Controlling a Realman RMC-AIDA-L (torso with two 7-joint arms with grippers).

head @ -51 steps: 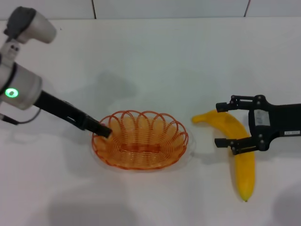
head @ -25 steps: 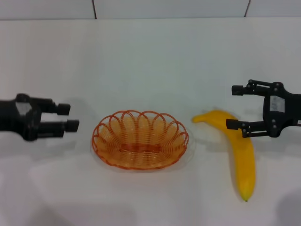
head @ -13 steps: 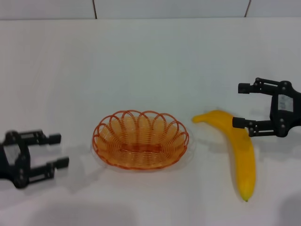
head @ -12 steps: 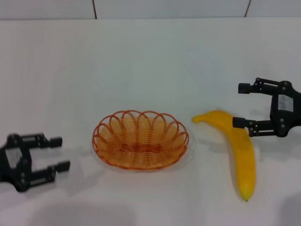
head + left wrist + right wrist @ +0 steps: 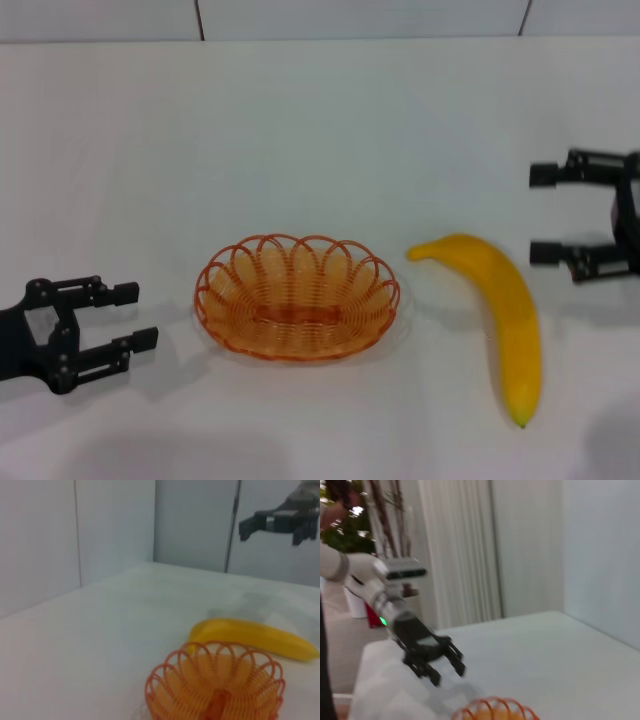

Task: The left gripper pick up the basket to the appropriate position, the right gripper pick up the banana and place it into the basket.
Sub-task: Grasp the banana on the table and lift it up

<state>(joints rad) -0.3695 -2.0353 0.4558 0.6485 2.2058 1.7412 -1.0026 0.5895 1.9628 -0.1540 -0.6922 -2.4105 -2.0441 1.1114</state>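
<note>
The orange wire basket [image 5: 300,242] sits empty on the white table, near the middle. To its right lies the yellow banana [image 5: 503,312], its stem end pointing at the basket. My left gripper [image 5: 135,316] is open, left of the basket and a short gap from its rim. My right gripper [image 5: 541,213] is open too, off to the right of the banana's upper end and clear of it. The left wrist view shows the basket [image 5: 215,692], the banana [image 5: 255,635] behind it and the right gripper [image 5: 272,527] high up. The right wrist view shows the left gripper [image 5: 449,674] above the basket's rim [image 5: 495,711].
The white table [image 5: 320,130] is bare behind the basket and the banana. A grey wall with seams [image 5: 200,18] runs along its far edge. Curtains and a plant [image 5: 350,515] stand beyond the table in the right wrist view.
My right gripper has drawn back to the right, off the banana. My left gripper has left the basket's rim and now sits low at the left. Basket and banana have not moved.
</note>
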